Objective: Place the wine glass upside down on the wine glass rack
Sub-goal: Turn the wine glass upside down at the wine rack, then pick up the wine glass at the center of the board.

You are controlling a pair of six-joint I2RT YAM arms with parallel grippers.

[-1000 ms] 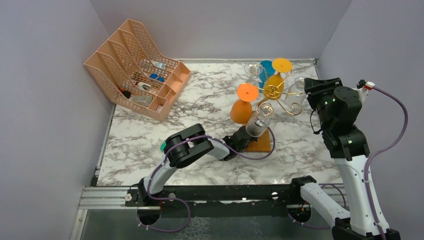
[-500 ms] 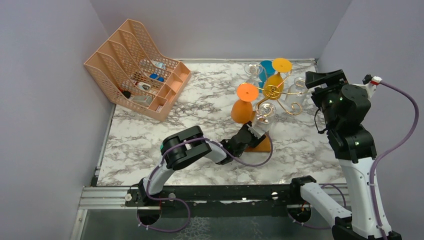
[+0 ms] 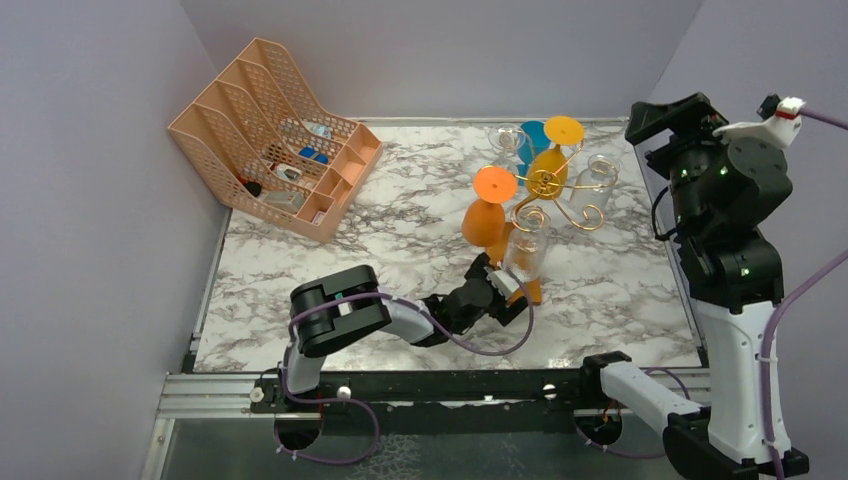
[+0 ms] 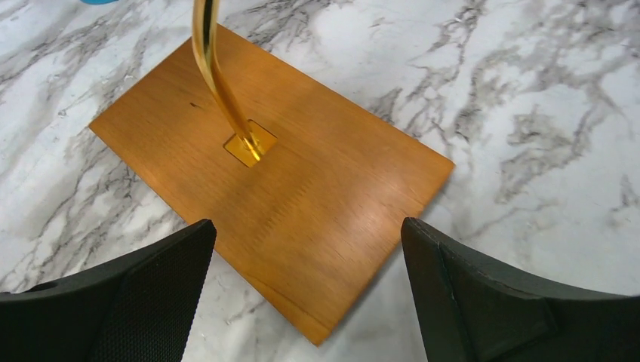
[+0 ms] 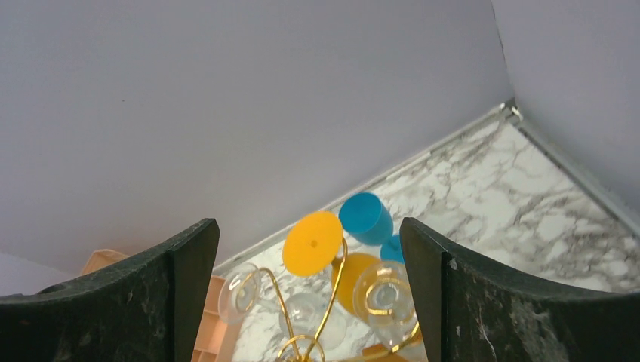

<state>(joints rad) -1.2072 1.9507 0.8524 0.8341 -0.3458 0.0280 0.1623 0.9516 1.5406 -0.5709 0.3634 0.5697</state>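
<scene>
Left gripper (image 4: 306, 226): wide open, empty, beside rack (image 4: 317, 181) base.
Right gripper (image 5: 309, 230): spread, empty, upper right.
Wine glass (image 3: 527, 250): hanging inverted, centre.
Retreat: low, straight, away from rack.

Right gripper (image 5: 308, 230) fingers spread wide above the gold wine glass rack (image 5: 299, 348), orange glass (image 5: 312, 243) hanging foot-up, blue glass (image 5: 365, 217) and clear glasses (image 5: 383, 296) alongside, marble table (image 5: 528, 204) beneath

The wine glass rack (image 3: 545, 185) stood near the table's (image 3: 300, 275) middle; a file organiser (image 3: 275, 135) sat at the far left corner.
</scene>
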